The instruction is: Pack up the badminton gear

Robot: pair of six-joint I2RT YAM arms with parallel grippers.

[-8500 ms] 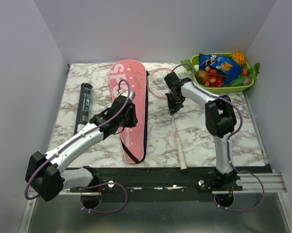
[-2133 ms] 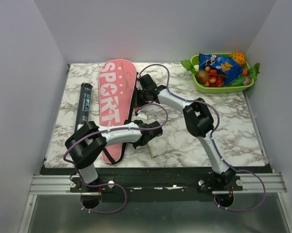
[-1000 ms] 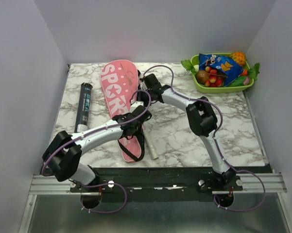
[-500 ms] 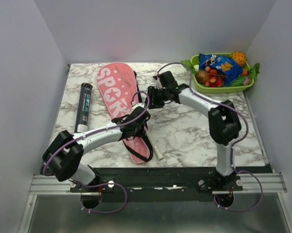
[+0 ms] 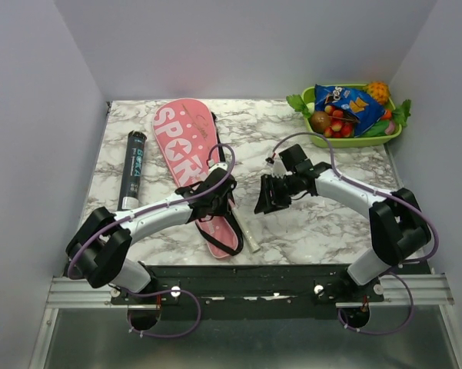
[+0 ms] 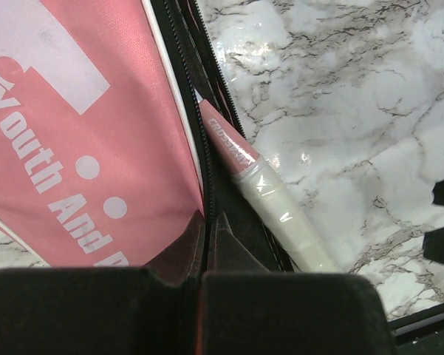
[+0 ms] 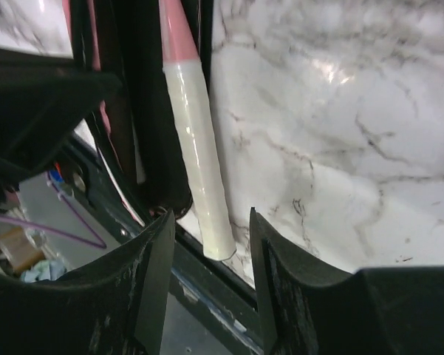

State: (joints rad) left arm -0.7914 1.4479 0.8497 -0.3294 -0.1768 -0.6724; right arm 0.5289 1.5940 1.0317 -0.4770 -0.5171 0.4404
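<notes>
The pink bag (image 5: 186, 146) hides all of the racket (image 6: 273, 198) but its handle; the label on the tube (image 5: 132, 165) is unreadable.

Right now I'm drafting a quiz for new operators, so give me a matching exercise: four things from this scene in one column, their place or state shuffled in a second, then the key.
Things:
1. left end effector
2. right end effector
3. dark tube
4. green tray

Places or states:
A. far right corner of the table
B. open, above the end of the racket handle
C. lying along the left side
D. shut on the edge of the racket bag

Pairs: 1-D, 2-B, 3-C, 4-A
</notes>
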